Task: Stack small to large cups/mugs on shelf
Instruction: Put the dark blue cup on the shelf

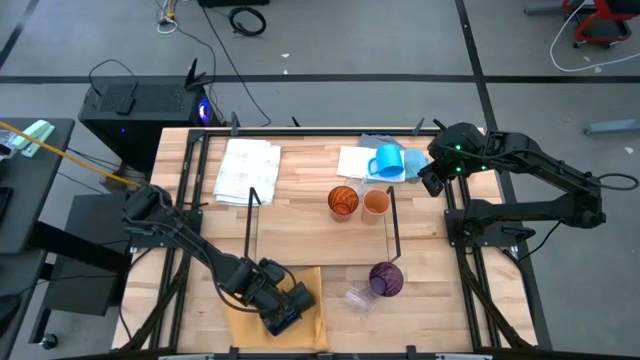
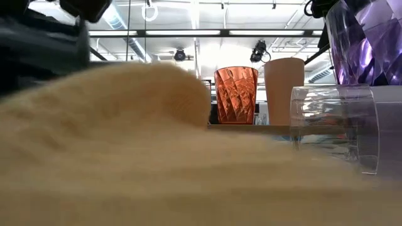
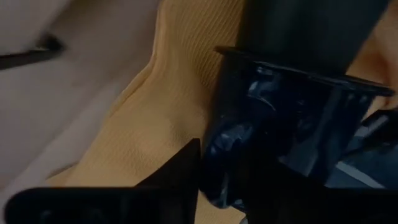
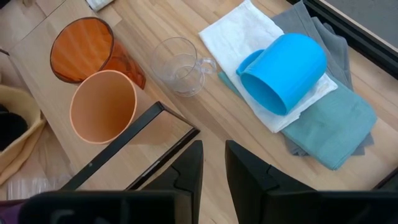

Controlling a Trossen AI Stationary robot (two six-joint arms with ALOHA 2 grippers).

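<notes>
At the near-left table edge, on the yellow cloth (image 1: 277, 305), my left gripper (image 1: 285, 312) meets the dark navy mug (image 3: 292, 124). It lies between my fingers (image 3: 174, 171), rim tilted sideways; whether they clamp it I cannot tell. From here the shelf (image 1: 320, 225) lies toward the table's centre, bearing the faceted orange cup (image 1: 343, 201) and the plain orange cup (image 1: 376, 203). My right gripper (image 4: 212, 163), fingers narrowly parted and empty, hovers nearer the bright blue mug (image 4: 283, 71), which lies on its side on folded cloths (image 4: 323, 121).
</notes>
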